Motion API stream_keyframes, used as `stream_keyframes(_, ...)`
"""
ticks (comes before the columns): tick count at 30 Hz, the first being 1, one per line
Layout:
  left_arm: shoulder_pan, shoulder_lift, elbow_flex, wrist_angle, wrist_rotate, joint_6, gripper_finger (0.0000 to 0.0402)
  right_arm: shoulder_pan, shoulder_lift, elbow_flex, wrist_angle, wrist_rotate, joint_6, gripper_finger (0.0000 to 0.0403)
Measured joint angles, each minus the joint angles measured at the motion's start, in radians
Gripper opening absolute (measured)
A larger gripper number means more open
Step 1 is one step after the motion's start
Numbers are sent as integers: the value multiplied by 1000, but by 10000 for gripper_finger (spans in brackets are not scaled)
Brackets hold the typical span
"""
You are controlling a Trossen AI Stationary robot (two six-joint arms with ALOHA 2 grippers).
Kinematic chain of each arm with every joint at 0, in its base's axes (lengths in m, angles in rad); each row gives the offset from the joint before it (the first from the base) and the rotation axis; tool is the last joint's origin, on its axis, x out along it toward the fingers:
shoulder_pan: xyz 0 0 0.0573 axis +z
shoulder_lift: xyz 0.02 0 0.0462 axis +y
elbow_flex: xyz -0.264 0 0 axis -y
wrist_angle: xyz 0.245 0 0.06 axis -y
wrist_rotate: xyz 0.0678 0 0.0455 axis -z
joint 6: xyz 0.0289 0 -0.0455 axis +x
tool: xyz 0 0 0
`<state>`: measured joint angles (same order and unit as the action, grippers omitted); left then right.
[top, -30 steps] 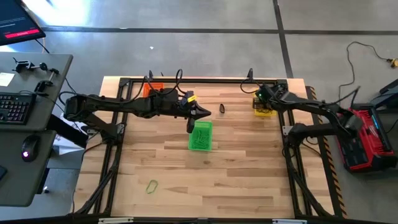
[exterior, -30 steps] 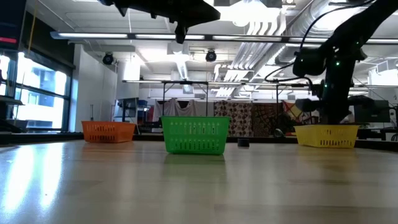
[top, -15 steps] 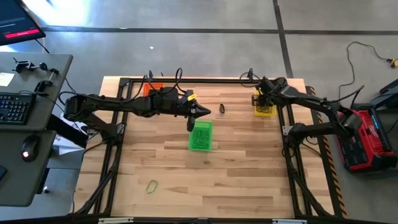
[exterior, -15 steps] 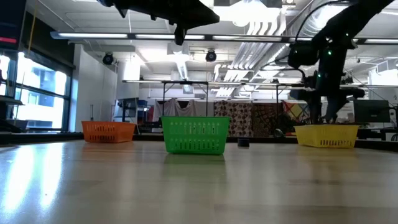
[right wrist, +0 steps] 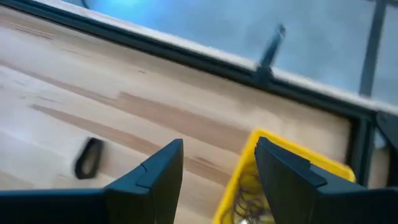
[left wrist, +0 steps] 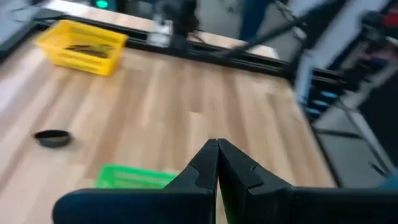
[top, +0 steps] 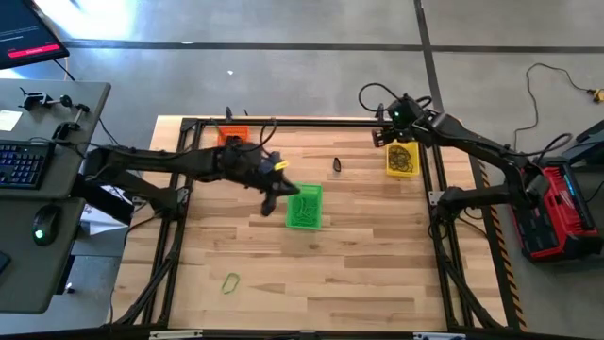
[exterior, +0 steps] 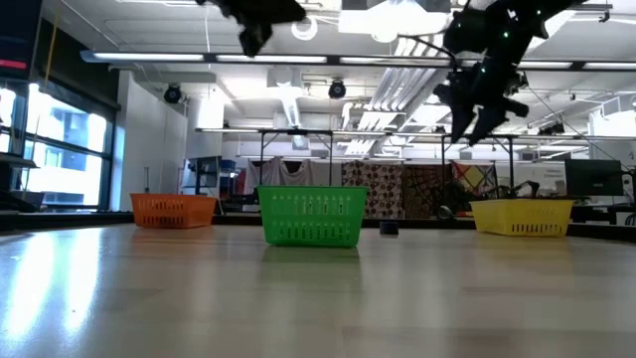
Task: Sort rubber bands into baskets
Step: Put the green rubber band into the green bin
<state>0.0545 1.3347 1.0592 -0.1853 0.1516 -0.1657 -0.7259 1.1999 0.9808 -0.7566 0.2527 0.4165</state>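
Yellowish rubber bands [top: 402, 159] lie piled in the yellow basket [top: 401, 171] at the far right of the table [top: 359, 255], a single dark band [top: 336, 165] sits on the bare wood between that basket and the green basket [top: 304, 206] in the middle, and one green loop [top: 230, 281] lies alone near the front left, well apart from everything. The orange basket [top: 231, 136] stands at the far left, partly hidden under the left arm. The right gripper [right wrist: 214, 165] hangs above the far left edge of the yellow basket with its fingers about half open and nothing between them, while the left gripper [left wrist: 217, 163] hovers just left of the green basket, its fingers pressed together and empty.
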Motion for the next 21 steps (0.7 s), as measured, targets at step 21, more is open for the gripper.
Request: stream_keyframes(21, -584, -146, 0, -606, -139, -646, 0, 110, 0, 33, 124, -161, -133, 187)
